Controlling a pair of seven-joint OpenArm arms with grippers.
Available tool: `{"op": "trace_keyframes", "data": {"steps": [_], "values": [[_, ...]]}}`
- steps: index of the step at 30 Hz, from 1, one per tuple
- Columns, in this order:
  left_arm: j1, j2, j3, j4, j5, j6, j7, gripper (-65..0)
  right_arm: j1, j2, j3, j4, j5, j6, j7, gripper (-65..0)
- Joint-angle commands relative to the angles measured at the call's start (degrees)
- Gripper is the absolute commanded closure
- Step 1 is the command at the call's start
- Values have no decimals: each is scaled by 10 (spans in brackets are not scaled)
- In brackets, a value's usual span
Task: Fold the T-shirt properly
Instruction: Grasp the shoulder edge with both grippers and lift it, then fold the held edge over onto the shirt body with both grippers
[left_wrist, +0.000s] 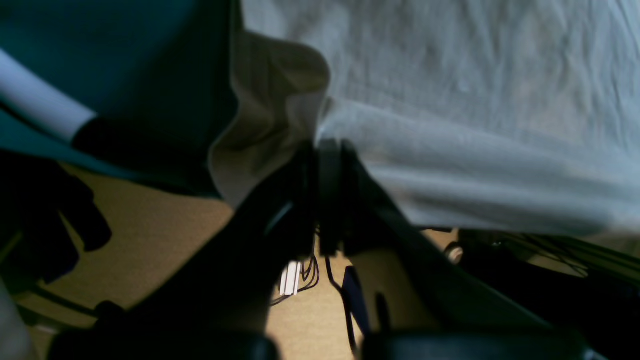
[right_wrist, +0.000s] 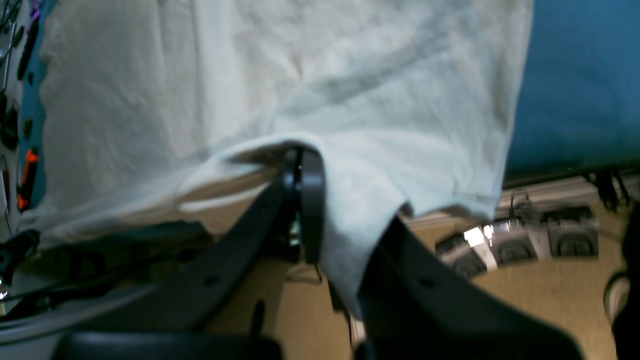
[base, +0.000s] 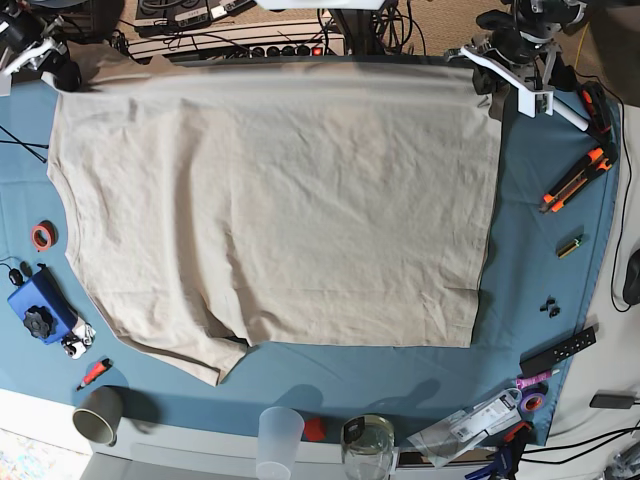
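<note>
The beige T-shirt (base: 270, 200) lies spread flat on the teal-blue table cloth (base: 530, 250), one sleeve at the front left. My left gripper (base: 487, 75) is at the shirt's far right corner. In the left wrist view the left gripper (left_wrist: 320, 150) is shut on a lifted fold of the shirt's edge (left_wrist: 450, 100). My right gripper (base: 58, 72) is at the far left corner. In the right wrist view the right gripper (right_wrist: 300, 167) is shut on the raised hem of the shirt (right_wrist: 300, 90). Both pinched edges hang past the table's far edge.
Orange-handled tools (base: 575, 180) and small parts lie on the right of the cloth. A blue box (base: 35, 305) and a red tape roll (base: 42, 236) lie at the left. A paper cup (base: 97, 415), a plastic cup (base: 280, 435) and a glass jar (base: 368, 440) stand along the front edge.
</note>
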Motion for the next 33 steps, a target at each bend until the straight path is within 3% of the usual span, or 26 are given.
{"op": "trace_keyframes", "data": {"steps": [1,6,18,24,33], "values": [[0,-3,-2,11,3,3,-13,0,0,13,8,8,5,1,20,0],[-14,-3,-2,10,7,3,-25,0,20,13,1,8,-41,1,51,0],[-70,-3,-1,-10,22,-2,-99,0,101,13,-101,8,-140,1,105,0],[-116,-3,-1,-84,31,-2,-99,0,147,13,-109,8,-190,1,123,0],[-168,-7,-1,-89,42,-4,-101,0,203,13,-110,8,-257,1,155,0]]}}
